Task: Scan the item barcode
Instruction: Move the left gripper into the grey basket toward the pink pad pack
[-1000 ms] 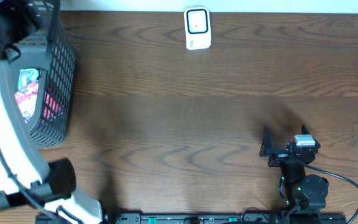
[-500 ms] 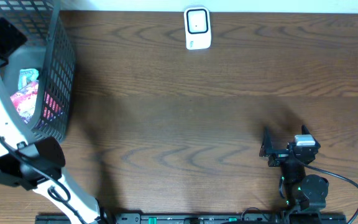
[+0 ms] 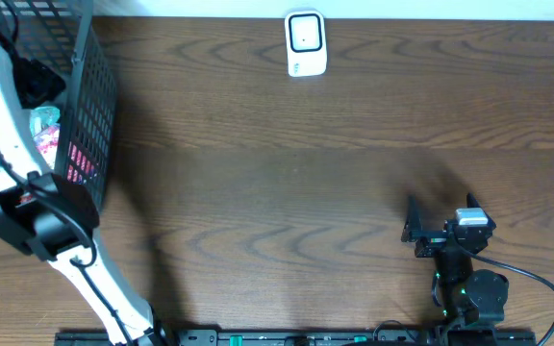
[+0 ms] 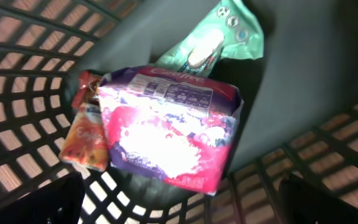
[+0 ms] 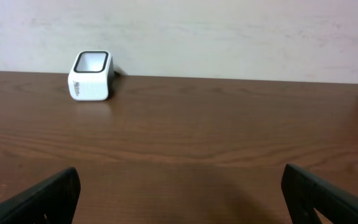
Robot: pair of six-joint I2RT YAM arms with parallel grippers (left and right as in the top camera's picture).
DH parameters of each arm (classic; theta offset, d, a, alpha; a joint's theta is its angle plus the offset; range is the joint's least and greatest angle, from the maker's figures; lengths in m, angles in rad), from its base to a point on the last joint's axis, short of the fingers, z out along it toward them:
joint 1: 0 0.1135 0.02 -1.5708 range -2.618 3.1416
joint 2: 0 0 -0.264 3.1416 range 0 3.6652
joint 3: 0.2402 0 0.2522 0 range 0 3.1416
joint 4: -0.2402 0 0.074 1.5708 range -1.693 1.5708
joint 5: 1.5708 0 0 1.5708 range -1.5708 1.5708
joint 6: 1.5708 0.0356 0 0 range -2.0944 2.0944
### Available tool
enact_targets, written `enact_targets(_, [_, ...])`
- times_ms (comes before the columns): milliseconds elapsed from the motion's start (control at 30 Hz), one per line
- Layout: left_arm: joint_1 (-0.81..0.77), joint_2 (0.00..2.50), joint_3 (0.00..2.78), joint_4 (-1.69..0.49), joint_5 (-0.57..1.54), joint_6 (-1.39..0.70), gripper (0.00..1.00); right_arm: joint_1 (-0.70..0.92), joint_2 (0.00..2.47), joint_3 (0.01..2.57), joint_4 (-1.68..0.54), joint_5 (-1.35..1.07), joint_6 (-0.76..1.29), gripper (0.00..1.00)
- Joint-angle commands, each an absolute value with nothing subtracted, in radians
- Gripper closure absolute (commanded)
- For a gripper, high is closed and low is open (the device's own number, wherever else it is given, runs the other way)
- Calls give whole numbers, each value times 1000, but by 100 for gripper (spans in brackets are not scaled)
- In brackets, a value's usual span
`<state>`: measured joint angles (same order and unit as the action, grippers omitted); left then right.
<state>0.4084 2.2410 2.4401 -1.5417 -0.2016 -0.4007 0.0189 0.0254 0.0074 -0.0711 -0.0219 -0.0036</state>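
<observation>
Several packets lie in the black mesh basket [image 3: 94, 86] at the table's far left. In the left wrist view the biggest is a purple and pink packet [image 4: 169, 127]; an orange packet [image 4: 87, 140] lies to its left and a green packet [image 4: 219, 40] behind it. My left gripper [image 4: 182, 208] hangs open inside the basket [image 4: 23, 81], well above the packets, with nothing between its fingers. From overhead the left gripper [image 3: 38, 88] sits behind the pink packet [image 3: 48, 144]. The white barcode scanner [image 3: 305, 43] stands at the table's back edge. My right gripper [image 3: 408, 221] rests open and empty near the front right.
The right wrist view shows bare wooden table up to the scanner [image 5: 91, 76] and a pale wall behind it. The basket's mesh walls surround the left gripper closely. The left arm's elbow [image 3: 37, 221] stands in front of the basket.
The left arm has brought its gripper toward the front and reached deeper into the basket; its elbow has moved up the frame. The right arm has not moved.
</observation>
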Motion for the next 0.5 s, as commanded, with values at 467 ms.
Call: enact_targets(467, [410, 2370, 2367, -1528, -249, -417, 1, 15, 22, 6, -75, -17, 10, 1])
